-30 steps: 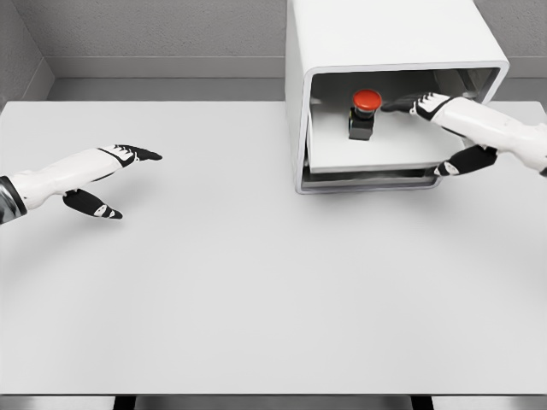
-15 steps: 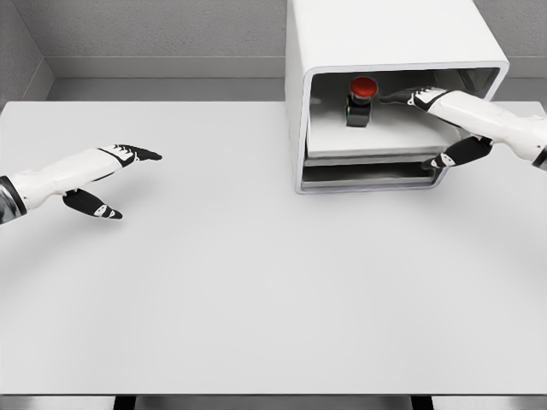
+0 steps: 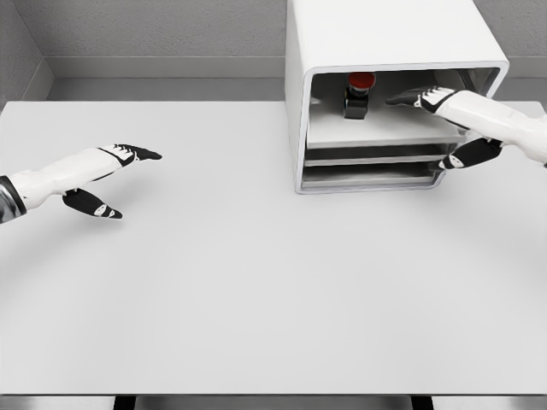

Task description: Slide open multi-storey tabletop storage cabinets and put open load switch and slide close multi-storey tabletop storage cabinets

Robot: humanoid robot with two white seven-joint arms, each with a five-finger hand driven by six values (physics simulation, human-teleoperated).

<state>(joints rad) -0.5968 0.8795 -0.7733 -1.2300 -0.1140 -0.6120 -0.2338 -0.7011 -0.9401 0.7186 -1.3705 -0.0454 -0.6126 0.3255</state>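
White tabletop is bare nearest me, so nothing fouls either arm. I'm using the cabinet as my ref for everything.

Step in hand, as I read it: closing the top drawer w/ the load switch already riding on it. To do it well I'd push straight back along the drawer's travel, slow and even, bc the switch stands upright on a narrow base and a jerk could tip it. I'd keep contact on the drawer's right part, clear of the switch, and pull the fingers out before the front meets the cabinet frame so they aren't pinched. Drawer looks nearly home; front lip sits just proud of the two lower trays.

Left hand is well to the cabinet's left, hovering over the table, fingers extended and relaxed, thumb dropped below the palm, holding nothing. Idle, fine there.

Right hand comes in from the cabinet's right side. Its fingers point leftward inside the top bay, to the right of the switch w/ a gap between; thumb hangs lower, by the drawer's right front corner. Loose, nothing grasped; can't tell if it's actually touching the drawer.

Switch sits far back in that bay, left of centre, red cap just under the cabinet roof.
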